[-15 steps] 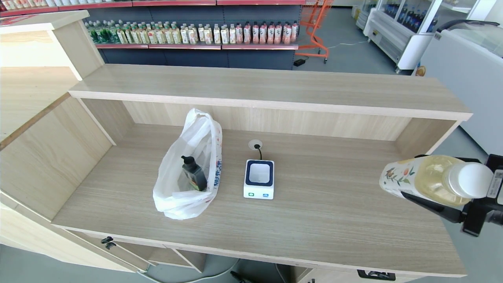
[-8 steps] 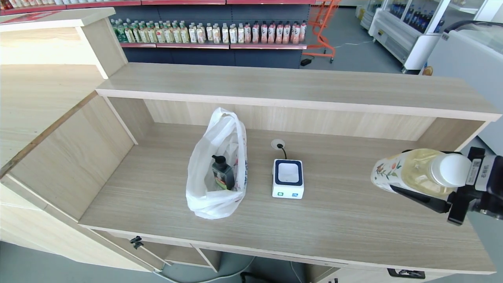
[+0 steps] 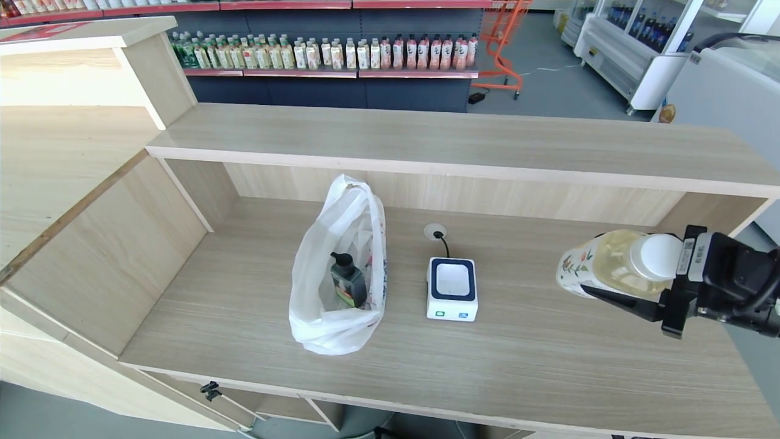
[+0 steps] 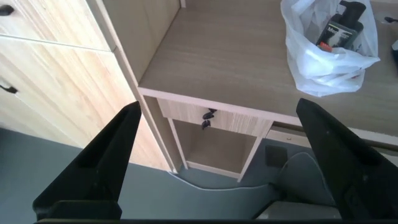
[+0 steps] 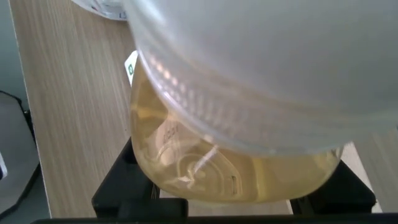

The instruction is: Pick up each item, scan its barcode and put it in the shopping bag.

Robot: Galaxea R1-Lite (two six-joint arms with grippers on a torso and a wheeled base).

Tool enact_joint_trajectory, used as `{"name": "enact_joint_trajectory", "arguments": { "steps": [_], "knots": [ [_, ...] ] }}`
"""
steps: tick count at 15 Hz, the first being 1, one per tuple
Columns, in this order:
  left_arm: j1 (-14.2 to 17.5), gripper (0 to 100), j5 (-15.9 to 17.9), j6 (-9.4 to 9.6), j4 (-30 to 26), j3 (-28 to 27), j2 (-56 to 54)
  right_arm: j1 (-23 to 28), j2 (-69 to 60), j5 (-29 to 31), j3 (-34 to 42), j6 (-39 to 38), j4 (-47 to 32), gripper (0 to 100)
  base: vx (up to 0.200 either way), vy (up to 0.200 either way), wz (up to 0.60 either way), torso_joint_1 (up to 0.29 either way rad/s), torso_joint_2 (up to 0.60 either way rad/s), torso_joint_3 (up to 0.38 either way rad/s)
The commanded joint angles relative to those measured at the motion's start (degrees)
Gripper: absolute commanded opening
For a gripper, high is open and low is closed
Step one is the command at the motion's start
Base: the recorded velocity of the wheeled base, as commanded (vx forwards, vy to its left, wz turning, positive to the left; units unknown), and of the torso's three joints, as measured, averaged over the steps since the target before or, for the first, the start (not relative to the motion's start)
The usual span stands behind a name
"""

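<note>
Pale yellow drink filled the bottle [image 3: 600, 265] [image 5: 236, 162] that our right gripper [image 3: 596, 275] had clamped between its black fingers. One finger ran under the bottle's belly; the other we could not make out behind it. The bottle lay on its side in the air over the right end of the counter [image 3: 518, 360]. Its white cap [image 3: 655, 256] [image 5: 249, 62] faced the wrist, and its fruit-printed base pointed toward the scanner [image 3: 452, 288], well apart from it.

Our left gripper [image 4: 217, 168] hung off the counter's near left corner with its fingers spread wide, holding nothing and touching nothing.

We saw the white shopping bag [image 3: 311, 292] [image 4: 311, 59] slumped open on the counter just left of the scanner. A dark pump bottle [image 3: 348, 283] [image 4: 342, 28] stood inside it. The scanner sat flat, window up, with its black cable [image 3: 443, 242] running back into a round hole in the wood.

The counter was light wood grain, walled at the left and back, with a raised ledge [image 3: 463, 137] along the far side and a drawer with a small black handle [image 4: 208, 117] under the front edge. Beyond it we saw store shelves [image 3: 329, 55] lined with drink bottles, an orange rack [image 3: 499, 42], and white chest freezers [image 3: 627, 55] on a grey floor.
</note>
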State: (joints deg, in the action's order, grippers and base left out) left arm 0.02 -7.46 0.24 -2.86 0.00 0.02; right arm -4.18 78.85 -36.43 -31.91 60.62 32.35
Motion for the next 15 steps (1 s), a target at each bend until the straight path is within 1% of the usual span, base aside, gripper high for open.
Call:
{"name": "enact_joint_trajectory", "arguments": {
  "steps": [1,3,5,7,12,14,15],
  "knots": [
    [-0.02,100,-0.01,-0.07,-0.04,0.00,-0.02,-0.48,2.71,-0.22,-0.08,0.37,0.17,0,0.000,0.000,0.00,0.000,0.00,0.000],
    [-0.02,100,-0.01,-0.07,0.05,0.00,-0.02,-0.83,4.21,-0.49,0.01,0.55,0.25,0,0.000,0.000,0.00,0.000,0.00,0.000],
    [-0.02,100,-0.01,-0.07,0.05,0.00,-0.02,-2.50,5.79,-2.25,0.19,0.90,0.25,0,0.000,0.000,0.00,0.000,0.00,0.000],
    [-0.02,100,-0.01,-0.07,0.05,0.00,-0.02,-3.73,8.34,-3.74,0.10,3.54,0.25,0,0.000,0.000,0.00,0.000,0.00,0.000],
    [-0.02,100,-0.01,-0.07,0.05,0.00,-0.02,-3.82,14.67,-8.66,-0.43,11.18,0.25,0,0.000,0.000,0.00,0.000,0.00,0.000],
    [-0.02,100,-0.01,-0.07,0.05,0.00,-0.02,-3.55,19.33,-10.95,-2.71,15.31,2.71,0,0.000,0.000,0.00,0.000,0.00,0.000],
    [-0.02,100,-0.01,-0.07,-0.04,0.00,-0.02,-3.64,21.00,-11.56,-3.15,16.10,3.94,0,0.000,0.000,0.00,0.000,0.00,0.000]
  ]
}}
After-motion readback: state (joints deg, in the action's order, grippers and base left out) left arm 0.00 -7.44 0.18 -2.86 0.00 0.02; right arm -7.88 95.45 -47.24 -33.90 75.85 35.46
